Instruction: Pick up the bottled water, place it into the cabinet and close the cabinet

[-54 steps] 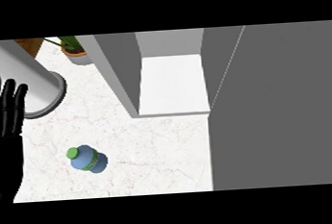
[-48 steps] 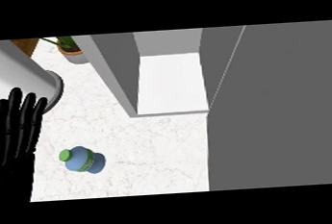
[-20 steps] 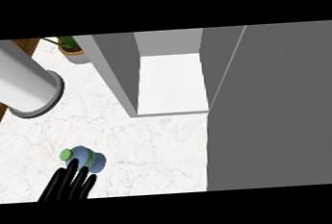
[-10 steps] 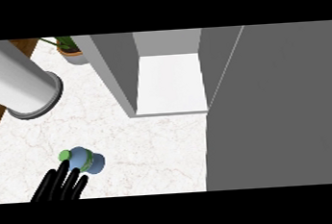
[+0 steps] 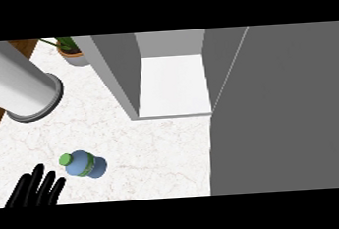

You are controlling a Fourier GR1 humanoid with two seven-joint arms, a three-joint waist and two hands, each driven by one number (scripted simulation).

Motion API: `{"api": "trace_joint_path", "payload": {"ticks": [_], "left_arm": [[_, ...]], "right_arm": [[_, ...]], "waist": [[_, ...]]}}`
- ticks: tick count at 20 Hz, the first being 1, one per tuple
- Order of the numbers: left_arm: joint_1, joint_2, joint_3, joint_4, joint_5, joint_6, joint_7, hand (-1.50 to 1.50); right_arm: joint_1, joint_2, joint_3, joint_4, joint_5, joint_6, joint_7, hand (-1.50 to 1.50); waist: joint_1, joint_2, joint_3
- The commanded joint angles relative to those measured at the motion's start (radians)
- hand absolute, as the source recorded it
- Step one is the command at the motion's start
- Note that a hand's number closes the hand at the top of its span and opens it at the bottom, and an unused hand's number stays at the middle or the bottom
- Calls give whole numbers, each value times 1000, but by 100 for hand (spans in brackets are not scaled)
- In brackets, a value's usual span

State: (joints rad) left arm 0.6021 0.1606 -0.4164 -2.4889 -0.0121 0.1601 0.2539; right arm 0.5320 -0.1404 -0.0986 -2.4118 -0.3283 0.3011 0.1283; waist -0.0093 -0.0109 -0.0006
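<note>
The robot's black left hand (image 5: 33, 191) sits low over the white marble counter (image 5: 153, 147), fingers straight and spread, holding nothing. The small blue water bottle with the green cap (image 5: 83, 164) sits just past its fingertips, a little to their right, and looks untouched. To grasp it well, I'd bring the palm alongside the bottle's body, below the cap, before curling round it. The open grey cabinet with its white shelf (image 5: 172, 84) lies well beyond the hand, further right.
</note>
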Motion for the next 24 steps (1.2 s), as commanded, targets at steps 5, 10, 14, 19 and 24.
{"api": "trace_joint_path", "payload": {"ticks": [5,10,14,19,24], "left_arm": [[27,30,182,94,121,-63,-119,-150],[-88,43,294,234,158,-83,-125,-150],[-141,59,322,324,152,-126,-196,-150],[-231,61,368,475,167,-144,-230,-150],[-282,65,411,618,161,-166,-299,-150]], "right_arm": [[90,-8,-63,-196,-217,8,66,-150],[113,-8,-55,-177,-220,57,25,-150],[139,0,-56,-184,-215,69,3,-150],[152,-2,-57,-213,-226,53,23,-150],[133,-23,-109,-130,-273,91,-36,-150]], "waist": [[-4,2,-2],[-21,7,-1],[-19,7,-1],[-19,9,-1],[-9,10,0]]}}
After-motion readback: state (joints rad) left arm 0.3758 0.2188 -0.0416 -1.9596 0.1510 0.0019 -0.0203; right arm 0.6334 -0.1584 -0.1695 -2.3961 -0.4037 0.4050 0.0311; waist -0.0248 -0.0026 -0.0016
